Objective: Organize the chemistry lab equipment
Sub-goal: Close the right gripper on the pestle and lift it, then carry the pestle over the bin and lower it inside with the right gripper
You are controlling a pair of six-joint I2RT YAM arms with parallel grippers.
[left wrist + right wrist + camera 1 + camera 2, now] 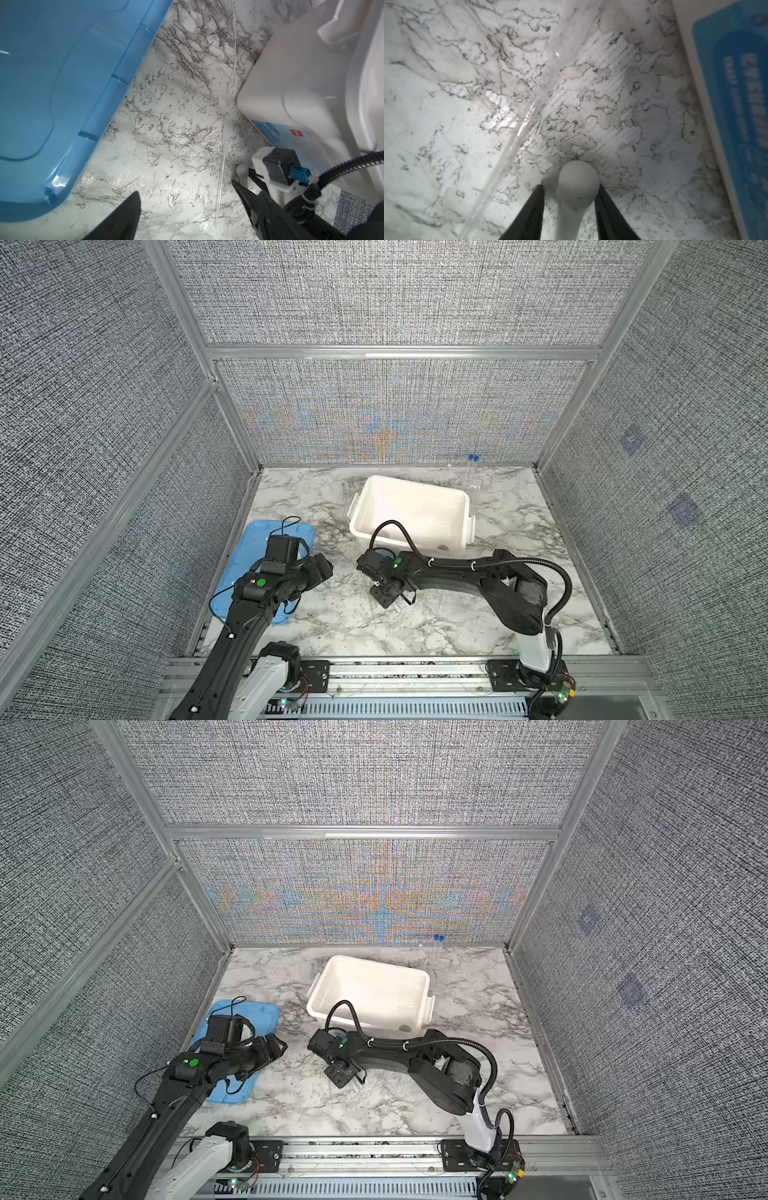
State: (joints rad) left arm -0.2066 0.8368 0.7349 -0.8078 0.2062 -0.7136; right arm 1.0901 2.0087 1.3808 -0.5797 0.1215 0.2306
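Currently: right fingers [571,186] partly closed, straddling white pestle [576,197] neck; firm grip unconfirmed. Left fingers [185,187] wide apart, empty. Pestle likely ceramic: rigid, smooth, chip-prone, head-heavy. Clamp narrow handle behind bulb.

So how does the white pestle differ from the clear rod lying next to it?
The pestle is opaque white with a thick rounded head; the clear rod is transparent and far thinner. The pestle sits between the fingers of the right gripper; the clear rod lies free on the marble table. Both are close to the white tub.
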